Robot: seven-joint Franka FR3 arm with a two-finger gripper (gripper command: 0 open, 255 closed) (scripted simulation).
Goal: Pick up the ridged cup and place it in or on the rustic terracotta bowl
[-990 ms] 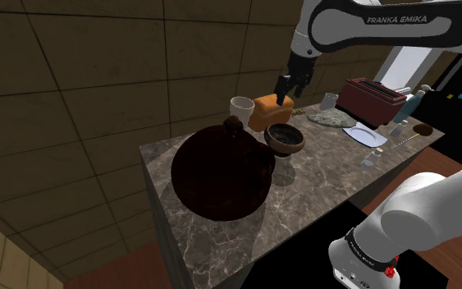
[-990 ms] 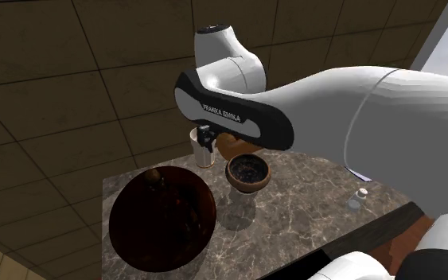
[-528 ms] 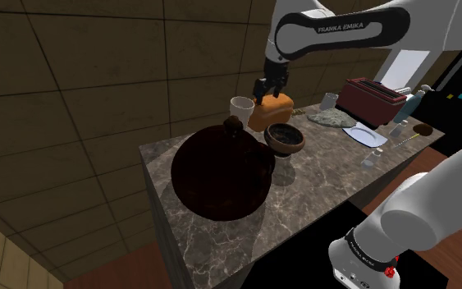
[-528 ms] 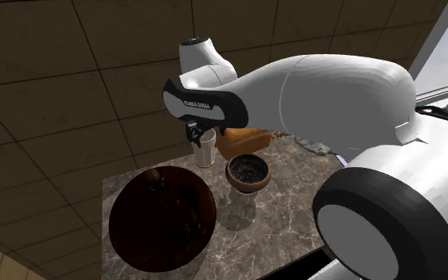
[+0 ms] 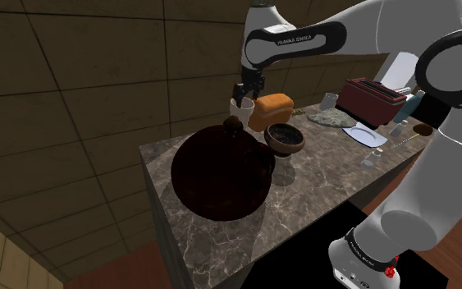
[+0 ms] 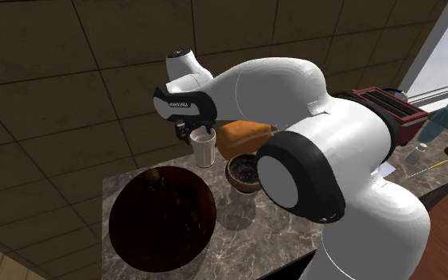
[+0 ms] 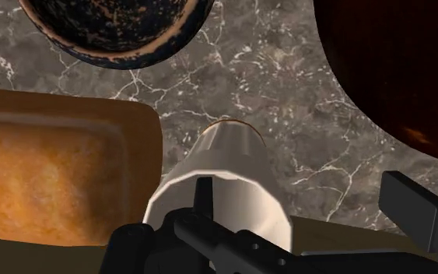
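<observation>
Marble table (image 5: 319,176) | approach step | end effector (image 7: 299,183) released over cup (image 7: 233,167) | next I should lower, clench; bowl (image 7: 116,31) just beyond.

Dim, even light, a soft shadow beside the bowl (image 5: 284,138) on the marble counter (image 5: 327,176)

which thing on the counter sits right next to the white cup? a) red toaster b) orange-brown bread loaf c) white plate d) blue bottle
b: the orange-brown bread loaf lies close beside the white cup near the back edge of the marble counter, nearer to it than anything else there.
</observation>
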